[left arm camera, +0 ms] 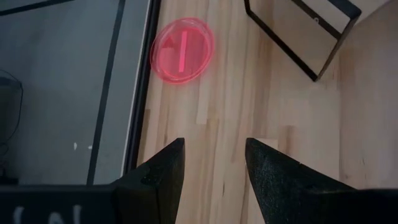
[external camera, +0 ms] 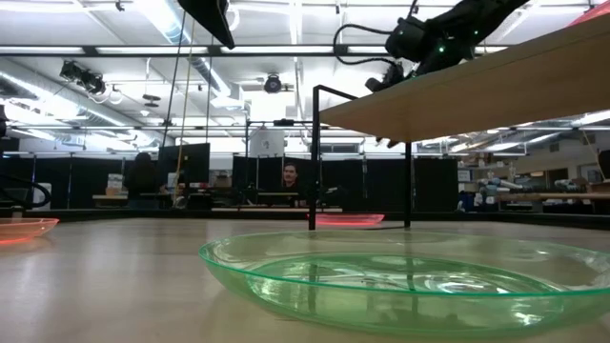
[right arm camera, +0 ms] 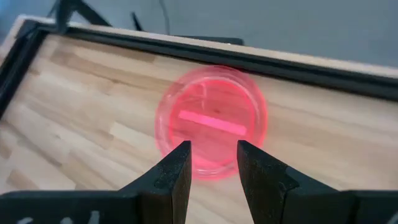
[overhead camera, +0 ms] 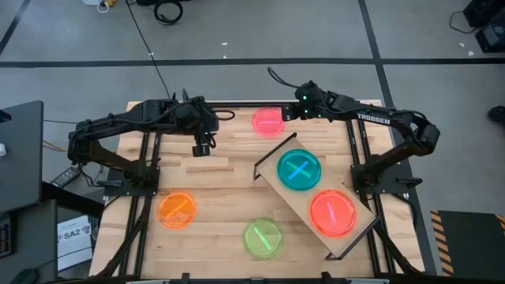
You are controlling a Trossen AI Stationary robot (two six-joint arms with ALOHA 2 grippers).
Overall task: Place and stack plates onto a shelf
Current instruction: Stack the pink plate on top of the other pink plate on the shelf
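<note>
A pink plate [overhead camera: 268, 121] lies flat on the table near its far edge; it also shows in the right wrist view as the pink plate [right arm camera: 211, 121]. My right gripper [right arm camera: 213, 158] hovers open above it, well clear of the table, as the right gripper [external camera: 381, 81] shows in the low view. The shelf [overhead camera: 316, 193] stands slantwise on the table's right half, carrying a blue plate [overhead camera: 299, 170] and a red-pink plate [overhead camera: 332, 211]. An orange plate [overhead camera: 177, 210] and a green plate [overhead camera: 262, 237] rest on the table. My left gripper [overhead camera: 203, 146] hangs open over bare wood at far left.
The shelf's black wire leg [left arm camera: 311, 37] stands between the two grippers. A black frame rail [right arm camera: 249, 59] runs along the table's far edge just behind the pink plate. Bare wood lies between the orange plate and the shelf. A person [external camera: 291, 176] sits in the room behind.
</note>
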